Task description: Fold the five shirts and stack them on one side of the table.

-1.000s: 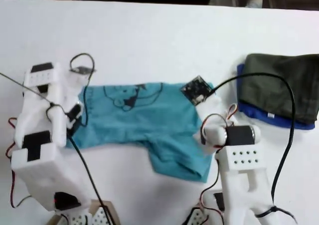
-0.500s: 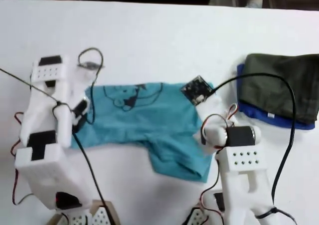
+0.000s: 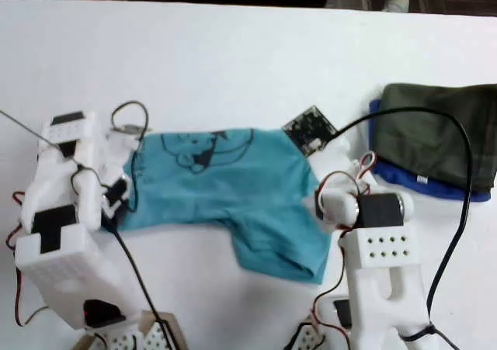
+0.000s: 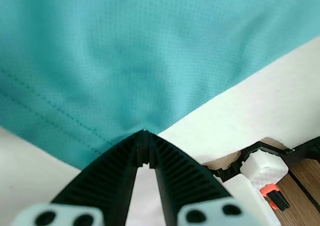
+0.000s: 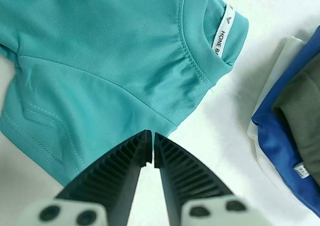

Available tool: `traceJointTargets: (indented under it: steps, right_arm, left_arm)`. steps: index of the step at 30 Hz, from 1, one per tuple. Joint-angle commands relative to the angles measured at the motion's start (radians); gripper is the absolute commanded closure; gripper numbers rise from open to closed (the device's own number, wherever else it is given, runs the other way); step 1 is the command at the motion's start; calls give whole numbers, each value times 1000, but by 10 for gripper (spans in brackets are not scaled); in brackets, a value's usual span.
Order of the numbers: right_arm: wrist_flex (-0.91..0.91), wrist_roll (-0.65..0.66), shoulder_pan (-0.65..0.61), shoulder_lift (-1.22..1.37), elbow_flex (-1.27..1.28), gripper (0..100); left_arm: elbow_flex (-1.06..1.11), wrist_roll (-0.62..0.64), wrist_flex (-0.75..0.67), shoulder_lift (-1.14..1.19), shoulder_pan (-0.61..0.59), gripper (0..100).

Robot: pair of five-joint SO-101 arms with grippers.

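Between the left end effector [image 4: 144, 138] tips, the teal shirt [image 4: 150, 50] hem is pinched; the right end effector [image 5: 151, 138] is slightly open near another edge.

high view overhead, wrist views close, sharing shirt [image 3: 225, 183]

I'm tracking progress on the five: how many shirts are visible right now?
4: a teal shirt in the middle of the table, and a dark green shirt folded atop a blue shirt and a white one at its right edge. More may lie hidden under that stack.
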Motion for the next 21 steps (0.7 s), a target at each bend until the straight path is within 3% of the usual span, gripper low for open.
traceJointTargets:
  steps: [1, 12, 21]
  right_arm:
    - [-1, 3, 4, -25, -41, 977]
    - [-1, 3, 7, -24, 5, 977]
    - [-19, 3, 7, -25, 3, 977]
  left_arm:
    - [2, -11, 2, -58, -6, 973]
    - [-168, -58, 106, -51, -103, 973]
    - [-8, -58, -15, -49, -72, 973]
